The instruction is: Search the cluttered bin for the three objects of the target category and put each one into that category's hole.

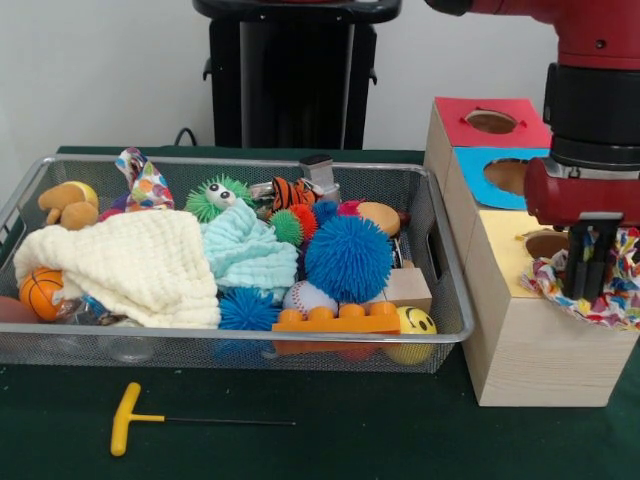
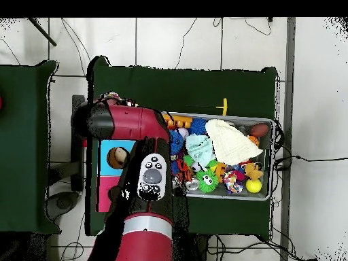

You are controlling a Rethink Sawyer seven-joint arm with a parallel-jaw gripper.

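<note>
The wire mesh bin (image 1: 440,260) is full of toys and also shows in the overhead view (image 2: 270,124). My gripper (image 1: 588,270) is over the yellow top (image 1: 505,255) of the nearest wooden box, just right of its round hole (image 1: 546,243). It is shut on a white polka-dot cloth (image 1: 548,278) that bunches around the fingers and rests on the box top. Another dotted cloth (image 1: 146,182) sticks up at the bin's back left. I see no braided rope ring. In the overhead view the arm (image 2: 146,177) hides the gripper.
A cream cloth (image 1: 130,262), a mint cloth (image 1: 245,250), a blue spiky ball (image 1: 348,258), a green spiky ball (image 1: 215,198) and an orange brick (image 1: 335,320) fill the bin. Red-topped (image 1: 475,135) and blue-topped (image 1: 480,170) boxes stand behind the yellow one. A yellow-handled tool (image 1: 125,418) lies in front.
</note>
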